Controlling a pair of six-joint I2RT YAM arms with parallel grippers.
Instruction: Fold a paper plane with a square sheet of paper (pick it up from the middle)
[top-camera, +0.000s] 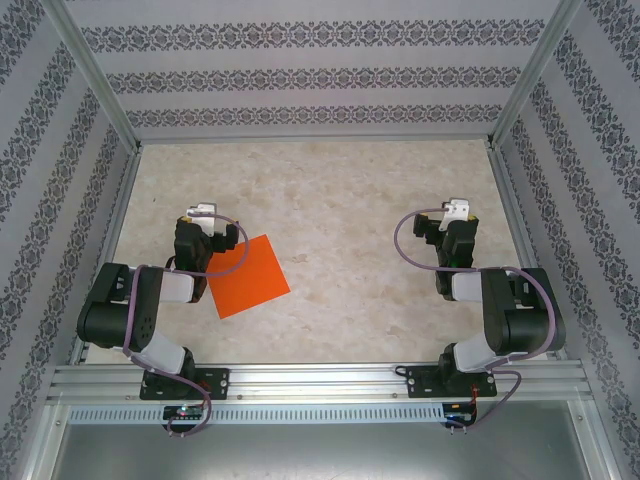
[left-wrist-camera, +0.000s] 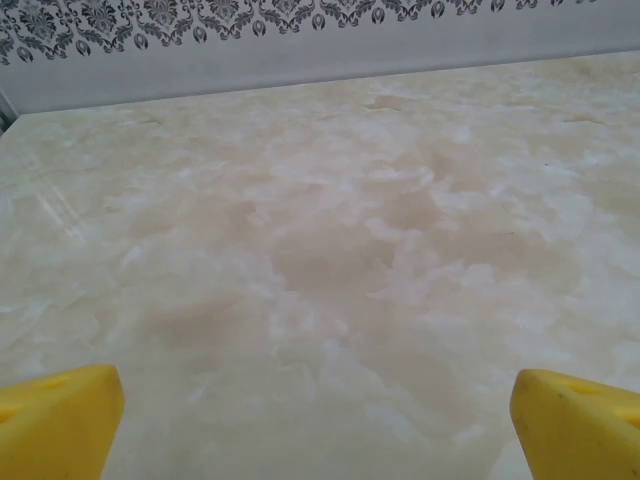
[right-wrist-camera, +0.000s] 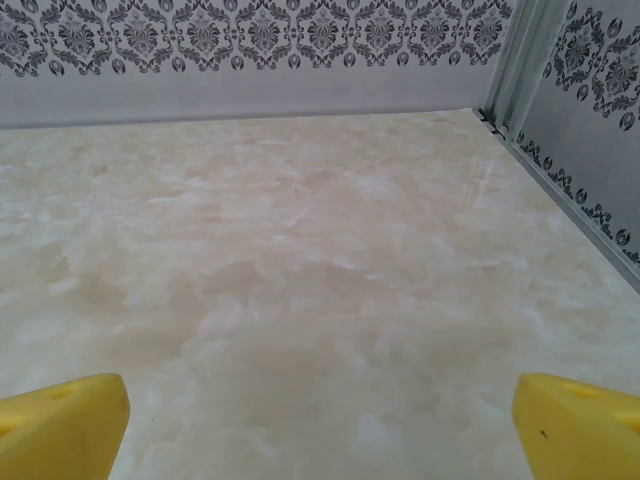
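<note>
Orange square paper sheet (top-camera: 252, 279), flat on the beige surface (top-camera: 350, 215), may slide or crumple as we pinch its middle; left gripper (left-wrist-camera: 318, 420) and right gripper (right-wrist-camera: 320, 425) gape empty.

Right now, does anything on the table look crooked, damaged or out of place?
The paper lies flat and uncreased, but turned askew to the table edges, with its left corner hidden by the left arm. Nothing else stands out.
</note>
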